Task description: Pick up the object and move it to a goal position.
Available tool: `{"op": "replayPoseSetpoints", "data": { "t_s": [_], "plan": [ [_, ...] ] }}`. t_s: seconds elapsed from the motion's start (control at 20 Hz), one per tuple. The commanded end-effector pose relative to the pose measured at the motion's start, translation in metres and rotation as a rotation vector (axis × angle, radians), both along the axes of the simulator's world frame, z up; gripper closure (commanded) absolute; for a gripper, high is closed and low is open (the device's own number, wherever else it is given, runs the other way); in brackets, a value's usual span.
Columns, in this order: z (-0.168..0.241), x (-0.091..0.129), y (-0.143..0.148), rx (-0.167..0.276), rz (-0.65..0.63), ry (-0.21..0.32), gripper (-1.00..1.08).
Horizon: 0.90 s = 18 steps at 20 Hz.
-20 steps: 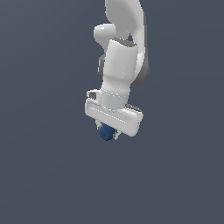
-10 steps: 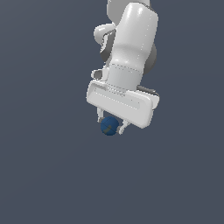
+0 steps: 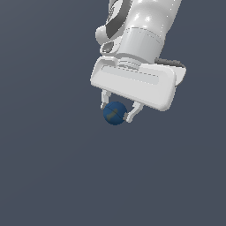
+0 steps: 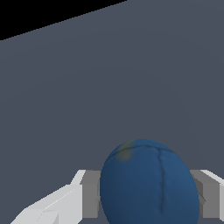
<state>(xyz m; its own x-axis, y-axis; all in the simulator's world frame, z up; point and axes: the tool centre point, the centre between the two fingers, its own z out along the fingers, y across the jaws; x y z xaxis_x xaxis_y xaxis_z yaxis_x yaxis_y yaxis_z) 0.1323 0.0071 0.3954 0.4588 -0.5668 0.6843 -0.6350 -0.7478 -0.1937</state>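
Observation:
The object, a small dark blue ball (image 3: 115,113) with a faint yellowish smudge, hangs in the air between the two white fingers of my gripper (image 3: 116,113), which is shut on it. In the exterior view the white hand sits just above the ball, and the arm rises out of the frame at the top. The wrist view shows the ball (image 4: 148,183) large and close, with a dark seam down its face, and a white finger (image 4: 57,205) pressed against each side. No goal marker shows in either view.
A plain grey-blue floor (image 3: 53,176) fills the exterior view around the arm. In the wrist view the same grey surface (image 4: 109,87) ends at a black band along one edge.
The arm has lifted and swung toward the exterior camera, so hand and ball look larger and sit further to the exterior view's right. The ball stays held between the fingers.

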Motion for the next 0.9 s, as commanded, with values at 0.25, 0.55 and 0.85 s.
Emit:
{"op": "replayPoseSetpoints", "data": {
  "t_s": [0.25, 0.55, 0.85],
  "plan": [
    [0.041, 0.001, 0.007, -0.026, -0.049, -0.077, 1.08],
    [0.057, 0.000, 0.011, -0.037, -0.068, -0.107, 1.08],
    [0.059, 0.000, 0.012, -0.039, -0.070, -0.109, 1.08]
  ]
}}
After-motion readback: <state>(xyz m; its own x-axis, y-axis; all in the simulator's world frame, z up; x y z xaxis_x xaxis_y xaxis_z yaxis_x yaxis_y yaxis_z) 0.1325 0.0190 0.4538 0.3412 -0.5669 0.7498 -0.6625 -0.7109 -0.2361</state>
